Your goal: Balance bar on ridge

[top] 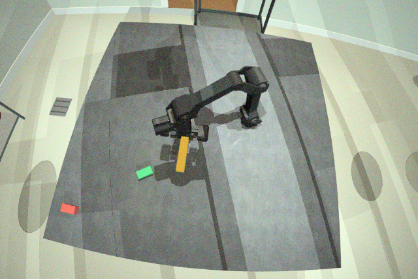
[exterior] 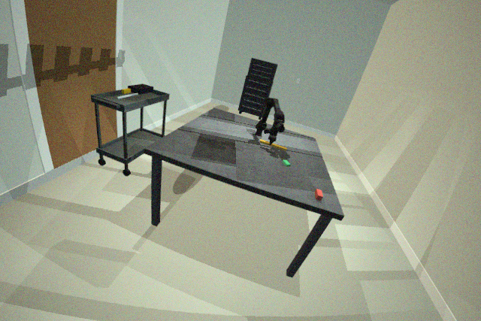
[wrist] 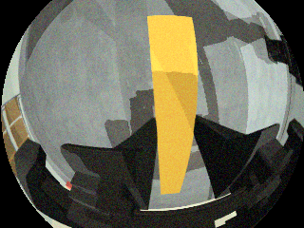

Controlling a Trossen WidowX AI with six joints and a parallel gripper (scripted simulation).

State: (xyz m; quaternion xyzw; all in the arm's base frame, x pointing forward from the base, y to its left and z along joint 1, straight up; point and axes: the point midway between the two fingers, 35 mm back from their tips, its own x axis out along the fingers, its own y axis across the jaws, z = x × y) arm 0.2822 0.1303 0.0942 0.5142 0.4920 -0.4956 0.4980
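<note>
The pincer is clenched near the middle of the yellow bar, which juts out toward 6 o'clock over the grey desk in the top view. The green block lies near one end of the bar, at its 9 o'clock; the red block sits well apart by the desk's corner. Only the wrist view shows the dark fingers flanking the bar. The top and exterior views show the cart beside the desk.

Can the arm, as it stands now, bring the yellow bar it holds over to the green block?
Probably yes. The gripper is shut on the yellow bar, one end of which hangs close beside the green block, and nothing stands between them on the table.
</note>
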